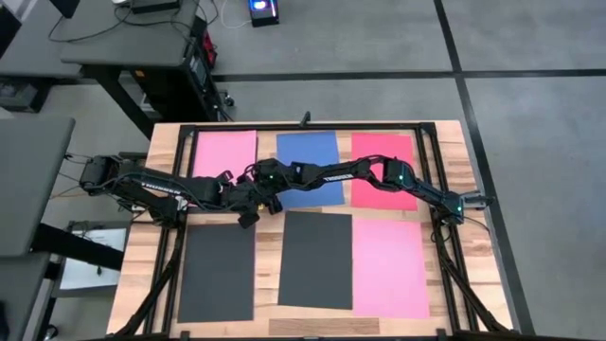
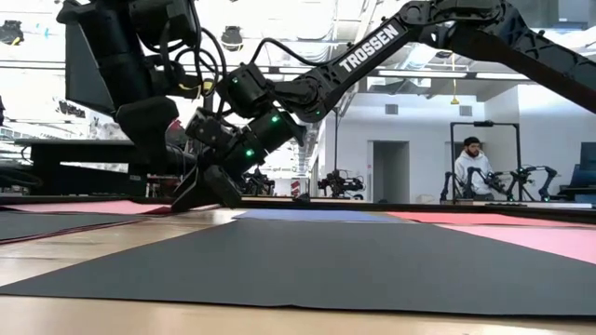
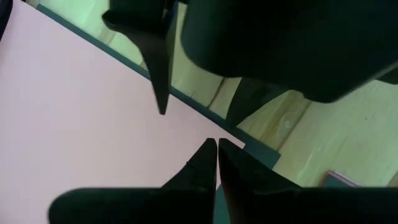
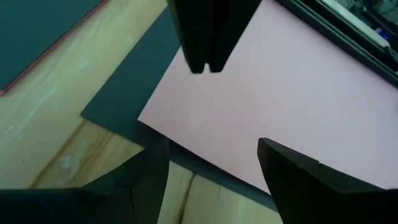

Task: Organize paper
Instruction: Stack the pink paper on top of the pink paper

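My left gripper (image 3: pixel 216 149) clenched, tips at the corner of the far-left pink sheet (image 1: pixel 225 153), my right gripper (image 4: pixel 211 163) part open, straddling that same corner, paper (image 1: pixel 316 258) laid in two rows across the table (image 1: pixel 133 251)

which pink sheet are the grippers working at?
The far-left pink sheet, beside the blue sheet; both grippers meet at its near corner. The other pink sheet lies near-right, untouched.

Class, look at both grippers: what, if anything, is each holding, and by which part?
Left gripper: shut at the pink sheet's corner; a hold cannot be told. Right gripper: open, holding nothing.
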{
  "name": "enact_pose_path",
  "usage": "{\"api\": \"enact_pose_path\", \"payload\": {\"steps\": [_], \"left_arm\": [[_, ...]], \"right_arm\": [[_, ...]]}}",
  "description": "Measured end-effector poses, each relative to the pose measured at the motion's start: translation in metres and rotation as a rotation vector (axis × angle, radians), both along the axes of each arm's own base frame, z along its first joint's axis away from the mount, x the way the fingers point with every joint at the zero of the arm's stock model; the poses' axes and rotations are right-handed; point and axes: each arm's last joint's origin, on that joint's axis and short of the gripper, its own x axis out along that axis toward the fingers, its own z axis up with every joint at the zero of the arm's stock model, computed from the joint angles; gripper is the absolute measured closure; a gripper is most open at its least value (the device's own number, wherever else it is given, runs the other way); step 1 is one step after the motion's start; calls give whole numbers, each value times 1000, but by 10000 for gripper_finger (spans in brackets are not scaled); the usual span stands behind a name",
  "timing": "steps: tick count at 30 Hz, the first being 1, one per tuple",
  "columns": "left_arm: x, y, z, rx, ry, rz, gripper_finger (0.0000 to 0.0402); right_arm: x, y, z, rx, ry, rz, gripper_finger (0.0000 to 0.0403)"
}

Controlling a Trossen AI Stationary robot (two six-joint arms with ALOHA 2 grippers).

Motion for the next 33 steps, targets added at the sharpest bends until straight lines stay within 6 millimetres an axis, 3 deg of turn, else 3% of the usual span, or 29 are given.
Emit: {"api": "enact_pose_path", "payload": {"steps": [8, 25, 33], "left_arm": [[-1, 0, 0, -4, 5, 1, 402], [-4, 0, -1, 2, 48, 1, 402], [-7, 0, -2, -13, 71, 1, 402]], "right_arm": [[12, -1, -17, -2, 27, -14, 170], [12, 1, -16, 37, 70, -59, 170], [5, 2, 2, 25, 117, -72, 170]]}}
